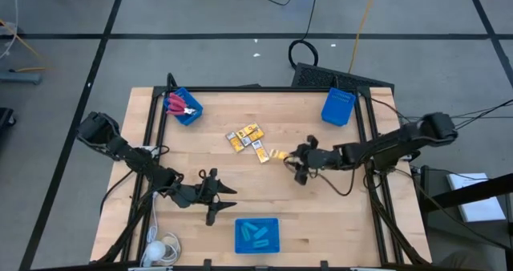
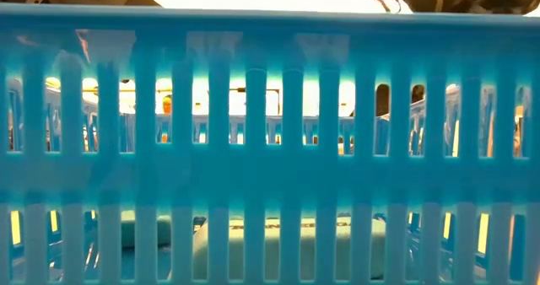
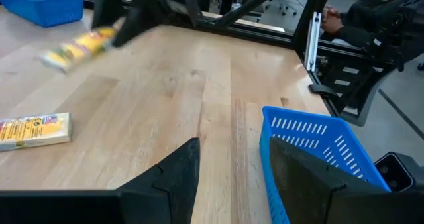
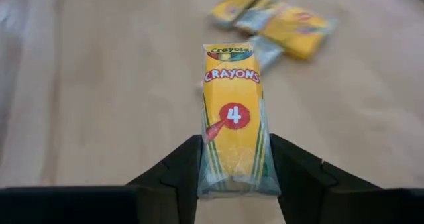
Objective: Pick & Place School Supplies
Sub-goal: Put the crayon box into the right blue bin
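Your right gripper (image 4: 233,168) had its fingers clamped on a yellow crayon pack (image 4: 232,118), held just off the heap of remaining packs (image 1: 246,138) at mid-table (image 1: 337,215). Your left gripper (image 1: 224,197) waited near the front of the table, fingers spread and holding nothing, just beside the front bin (image 1: 256,234).

By the look of it, the sort was partly done. The red-handled scissors (image 1: 178,104) already lay in the far-left bin (image 1: 185,107), and light-blue pieces (image 1: 256,232) sat in the front bin. The far-right bin (image 1: 338,107) showed nothing inside from above, so the crayon packs probably belonged there. That left the held pack plus several more on the wood.

Only the right wrist view let you read the pack's label and see the fingers pressing its sides; from overhead it was a small yellow speck at the gripper. The left wrist view caught the held pack (image 3: 78,48) from the opposite side, and one loose pack (image 3: 33,130) lying flat. The low view was almost wholly blocked by a bin's slatted wall (image 2: 270,108).
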Controlling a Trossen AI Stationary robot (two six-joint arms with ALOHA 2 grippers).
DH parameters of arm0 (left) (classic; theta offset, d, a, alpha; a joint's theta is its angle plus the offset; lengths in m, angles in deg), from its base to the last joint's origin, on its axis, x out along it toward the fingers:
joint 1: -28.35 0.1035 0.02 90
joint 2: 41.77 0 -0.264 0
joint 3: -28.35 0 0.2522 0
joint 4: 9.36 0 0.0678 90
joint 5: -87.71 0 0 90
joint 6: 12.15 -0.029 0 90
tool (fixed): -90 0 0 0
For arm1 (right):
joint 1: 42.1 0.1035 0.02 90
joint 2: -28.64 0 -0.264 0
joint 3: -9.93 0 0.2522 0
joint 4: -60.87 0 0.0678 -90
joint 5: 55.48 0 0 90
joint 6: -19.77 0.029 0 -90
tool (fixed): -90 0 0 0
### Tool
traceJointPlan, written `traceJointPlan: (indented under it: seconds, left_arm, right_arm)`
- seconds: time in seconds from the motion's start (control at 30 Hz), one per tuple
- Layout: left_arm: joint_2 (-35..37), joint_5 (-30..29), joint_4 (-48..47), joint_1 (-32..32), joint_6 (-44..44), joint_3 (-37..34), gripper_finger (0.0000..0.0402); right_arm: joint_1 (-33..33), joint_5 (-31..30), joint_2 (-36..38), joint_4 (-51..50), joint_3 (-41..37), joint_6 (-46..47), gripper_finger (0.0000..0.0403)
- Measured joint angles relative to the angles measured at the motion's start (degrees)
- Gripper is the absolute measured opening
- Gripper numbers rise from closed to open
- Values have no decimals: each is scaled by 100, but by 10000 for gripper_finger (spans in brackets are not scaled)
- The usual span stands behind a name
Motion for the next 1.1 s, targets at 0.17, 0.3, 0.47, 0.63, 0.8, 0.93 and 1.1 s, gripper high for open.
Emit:
traceJointPlan:
  seconds: [0.17, 0.3, 0.47, 0.63, 0.8, 0.93, 1.1]
  left_arm:
    - [0, 0, 2, 0, -11, 0, 184]
    - [0, 0, 9, 0, -11, 0, 184]
    - [0, -2, 11, 0, -9, 0, 184]
    - [0, -2, 26, 0, -8, 0, 184]
    - [0, -1, 28, 4, -7, 0, 184]
    - [0, -2, 31, 4, -25, 0, 184]
    - [0, -2, 35, 4, -39, 0, 184]
  right_arm:
    - [-206, -537, 869, -667, -302, 543, 150]
    - [-435, -935, 1578, -1090, -584, 623, 146]
    - [-777, -1329, 2364, -1166, -994, 759, 142]
    - [-1135, -1386, 2953, -1123, -1334, 702, 145]
    - [-1578, -1590, 3289, -1135, -1623, 706, 140]
    - [-2066, -1769, 3424, -1135, -1741, 764, 141]
    - [-2591, -1778, 3449, -1171, -1790, 854, 137]
